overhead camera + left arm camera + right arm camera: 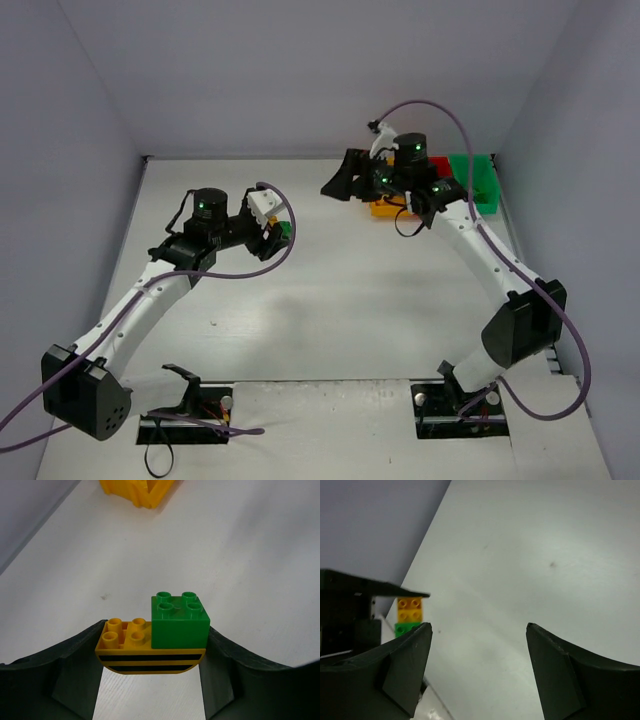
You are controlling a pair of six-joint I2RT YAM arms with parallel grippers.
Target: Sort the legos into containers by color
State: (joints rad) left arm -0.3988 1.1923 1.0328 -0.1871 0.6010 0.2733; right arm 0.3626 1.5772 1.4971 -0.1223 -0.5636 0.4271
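The legos you can see outside the bins come down to one mixed pair, clamped in the left gripper [151, 652] and held above the table [330, 300], well to the left of the bins. No loose bricks show outside the bins in any view. At the far right of the table stand the green bin [478, 182], the red bin [441, 163] beside it, and the yellow bin [384, 209] nearest the middle. From above, all three are partly covered by the right arm [500, 270].

Your main risk is that pair going into one bin as it is. The green brick [179, 622] sits pressed onto the right half of the yellow striped brick [125, 632], so whichever bin takes it gets a wrong colour. It looks to need pulling apart first. The fingers [75, 660] pinch the yellow striped brick only by its ends, so a tug on the green brick could twist the whole pair out of the grip and drop it. The right arm hangs close over the bins, so a careless swing may knock one.

The left gripper is closed on the yellow striped brick's ends, and one finger seems to touch the green brick's side too. The right gripper [477, 645] stands wide apart with nothing between its fingers, near the yellow bin. The held pair shows at the left edge of its wrist view.
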